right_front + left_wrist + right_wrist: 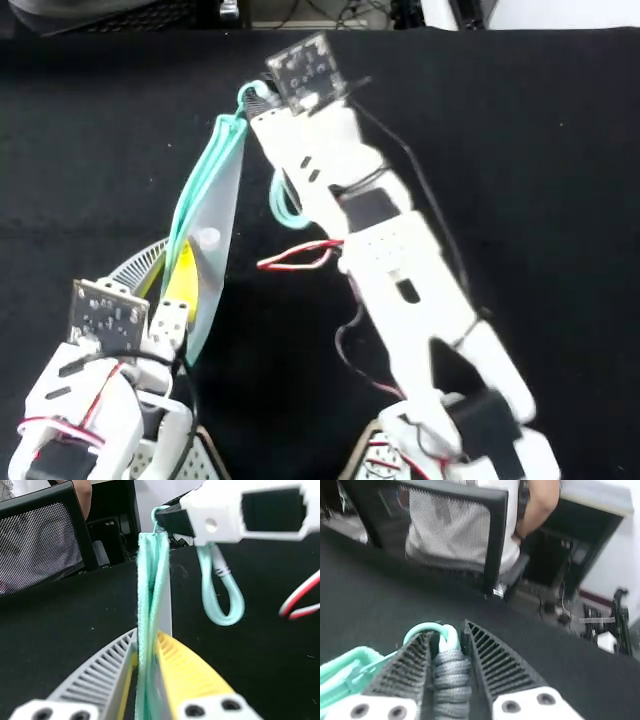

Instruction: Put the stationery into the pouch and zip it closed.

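Observation:
The translucent pouch with its mint-green zipper edge hangs stretched between both grippers above the black table. My left gripper, with one grey and one yellow finger, is shut on the pouch's near end. My right gripper holds the far end, its black ribbed fingers shut on the grey zipper pull cord by a mint ring. A mint loop dangles below the right gripper. A pale round shape shows through the pouch wall.
The black table cloth spreads out to the right and far side. Red wires hang from the right arm near the pouch. A mesh chair stands beyond the table's far edge.

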Robot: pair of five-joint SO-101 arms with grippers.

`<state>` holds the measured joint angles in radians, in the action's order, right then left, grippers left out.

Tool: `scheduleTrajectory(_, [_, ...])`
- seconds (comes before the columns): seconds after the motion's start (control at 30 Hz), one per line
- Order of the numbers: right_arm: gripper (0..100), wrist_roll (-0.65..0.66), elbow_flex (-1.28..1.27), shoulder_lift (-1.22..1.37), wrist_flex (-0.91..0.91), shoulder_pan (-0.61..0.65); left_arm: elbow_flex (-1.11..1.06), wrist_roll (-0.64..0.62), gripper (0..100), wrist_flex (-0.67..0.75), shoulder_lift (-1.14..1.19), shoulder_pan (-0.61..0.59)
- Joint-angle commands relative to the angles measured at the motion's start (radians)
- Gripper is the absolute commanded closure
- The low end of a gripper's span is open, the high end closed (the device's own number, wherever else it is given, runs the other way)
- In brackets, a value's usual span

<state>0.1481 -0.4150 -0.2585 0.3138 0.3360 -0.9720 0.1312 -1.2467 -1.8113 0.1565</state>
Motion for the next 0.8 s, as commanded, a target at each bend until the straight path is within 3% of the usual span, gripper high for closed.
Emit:
scheduleTrajectory(0.0, [85.9, -0.009, 0.125, -0.165, 0.269, -0.084, 0.025, 0.014, 97, -0.020, -0.008, -0.005])
scheduleTrajectory(0.13, [72.2, -0.005, 0.162, -0.397, 0.506, 0.034, 0.030, 0.017, 97, -0.021, -0.005, -0.007])
scheduleTrajectory(0.3, [71.7, -0.003, 0.140, -0.588, 0.586, 0.138, 0.110, 0.017, 97, -0.018, 0.135, -0.013])
scheduleTrajectory(0.6, [71.7, -0.002, 0.134, -0.799, 0.706, 0.133, 0.487, 0.018, 97, -0.012, 0.678, -0.254])
scheduleTrajectory(0.67, [74.5, -0.002, 0.134, -0.797, 0.772, 0.094, 0.582, 0.018, 97, -0.011, 0.779, -0.298])
scheduleTrajectory(0.77, [90.7, -0.002, 0.090, -0.794, 0.796, -0.018, 0.737, 0.034, 97, 0.021, 0.942, -0.341])
